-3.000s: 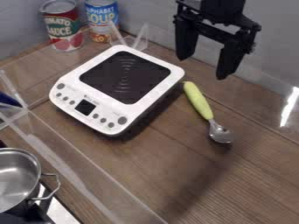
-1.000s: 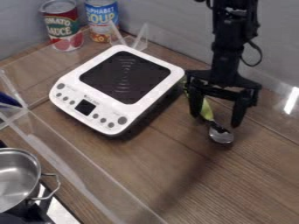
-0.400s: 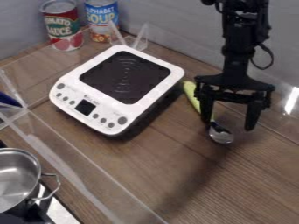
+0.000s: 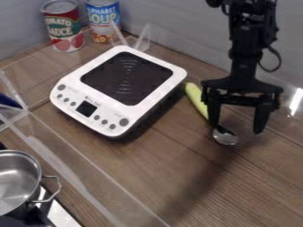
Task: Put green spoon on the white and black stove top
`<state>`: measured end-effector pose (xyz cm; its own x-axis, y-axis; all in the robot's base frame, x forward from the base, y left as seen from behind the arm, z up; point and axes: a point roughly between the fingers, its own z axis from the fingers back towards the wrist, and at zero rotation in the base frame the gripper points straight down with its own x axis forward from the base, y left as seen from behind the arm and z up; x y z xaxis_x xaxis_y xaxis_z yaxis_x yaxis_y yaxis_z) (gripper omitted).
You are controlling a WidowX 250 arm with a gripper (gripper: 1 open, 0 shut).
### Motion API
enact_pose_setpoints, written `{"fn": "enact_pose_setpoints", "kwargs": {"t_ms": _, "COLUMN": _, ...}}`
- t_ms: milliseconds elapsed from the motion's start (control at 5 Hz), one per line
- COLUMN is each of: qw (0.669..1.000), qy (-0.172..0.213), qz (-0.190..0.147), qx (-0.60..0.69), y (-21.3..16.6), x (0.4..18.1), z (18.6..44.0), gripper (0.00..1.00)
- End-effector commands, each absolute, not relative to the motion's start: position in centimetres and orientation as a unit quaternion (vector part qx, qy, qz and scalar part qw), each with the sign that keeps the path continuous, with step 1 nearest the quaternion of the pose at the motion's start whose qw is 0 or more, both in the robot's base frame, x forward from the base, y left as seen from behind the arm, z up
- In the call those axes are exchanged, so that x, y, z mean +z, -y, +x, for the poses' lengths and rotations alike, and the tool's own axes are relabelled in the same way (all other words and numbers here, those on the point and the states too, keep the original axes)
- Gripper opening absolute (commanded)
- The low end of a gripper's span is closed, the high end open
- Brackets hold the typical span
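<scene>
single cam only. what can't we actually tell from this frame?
- green spoon: the lower end of the handle is hidden behind the gripper, so contact can't be judged.
- Whether the fingers touch the table: no side view.
- white and black stove top: button labels and display too small to read.
- Pot: cut off by the left and bottom edges.
- Cans: tops cut by the upper edge, label text blurred.

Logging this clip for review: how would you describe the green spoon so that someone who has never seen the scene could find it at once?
Start at the white and black stove top on the wooden table. Just right of it, under the open gripper, lies the green spoon. Its thick yellow-green handle and small silver bowl are unlike anything nearby.
</scene>
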<state>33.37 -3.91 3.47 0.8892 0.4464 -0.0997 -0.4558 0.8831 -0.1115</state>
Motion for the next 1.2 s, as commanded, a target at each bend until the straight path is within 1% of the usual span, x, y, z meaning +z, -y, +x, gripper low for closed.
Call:
{"fn": "enact_pose_setpoints", "kwargs": {"t_ms": 0, "qw": 0.968, "qy": -0.003, "qz": -0.082, "qx": 0.237, "y": 4.1, "x": 5.6, "z": 33.5, "gripper": 1.0}}
{"fn": "enact_pose_setpoints", "kwargs": {"t_ms": 200, "qw": 0.972, "qy": -0.002, "qz": -0.085, "qx": 0.217, "y": 2.5, "x": 6.6, "z": 33.1, "gripper": 1.0}}
{"fn": "enact_pose_setpoints", "kwargs": {"t_ms": 400, "qw": 0.975, "qy": 0.001, "qz": -0.096, "qx": 0.201, "y": 0.3, "x": 8.2, "z": 32.7, "gripper": 1.0}}
{"fn": "enact_pose_setpoints", "kwargs": {"t_ms": 600, "qw": 0.974, "qy": 0.005, "qz": -0.101, "qx": 0.203, "y": -0.7, "x": 8.1, "z": 33.4, "gripper": 1.0}}
{"fn": "enact_pose_setpoints", "kwargs": {"t_ms": 800, "qw": 0.973, "qy": 0.006, "qz": -0.097, "qx": 0.211, "y": -1.3, "x": 7.0, "z": 34.2, "gripper": 1.0}}
{"fn": "enact_pose_setpoints", "kwargs": {"t_ms": 1000, "qw": 0.973, "qy": 0.003, "qz": -0.089, "qx": 0.214, "y": -2.0, "x": 5.3, "z": 34.7, "gripper": 1.0}}
